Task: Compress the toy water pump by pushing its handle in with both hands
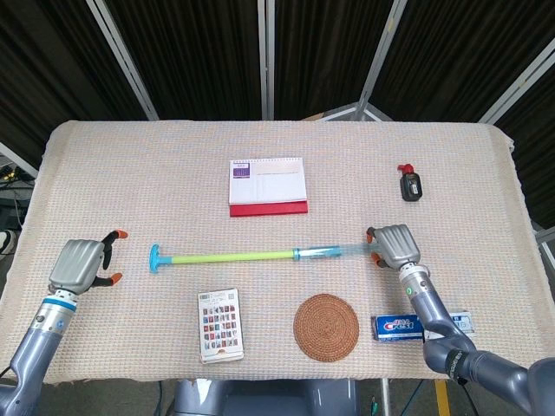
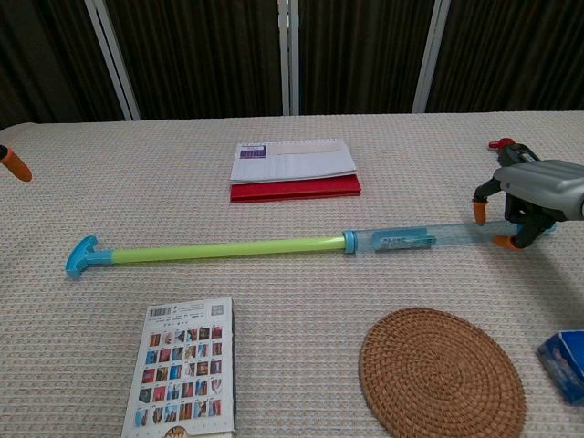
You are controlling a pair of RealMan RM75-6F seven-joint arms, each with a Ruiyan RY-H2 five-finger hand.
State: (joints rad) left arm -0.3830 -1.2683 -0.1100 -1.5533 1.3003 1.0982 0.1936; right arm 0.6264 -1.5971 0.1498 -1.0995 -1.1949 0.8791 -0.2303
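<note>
The toy water pump lies across the middle of the table, fully extended. Its blue T-handle (image 1: 154,257) is at the left, a green rod (image 1: 230,256) runs right from it, and the clear blue barrel (image 2: 411,239) is at the right. My right hand (image 1: 395,244) grips the barrel's far end, with orange fingertips (image 2: 479,215) on either side of it. My left hand (image 1: 82,264) hovers a short way left of the handle without touching it, fingers apart and holding nothing. In the chest view only one orange fingertip (image 2: 14,168) of the left hand shows at the edge.
A white and red desk calendar (image 1: 267,185) stands behind the pump. A card pack (image 1: 220,324), a woven coaster (image 1: 325,327) and a blue box (image 1: 408,324) lie along the front. A small black and red object (image 1: 410,185) sits at the back right.
</note>
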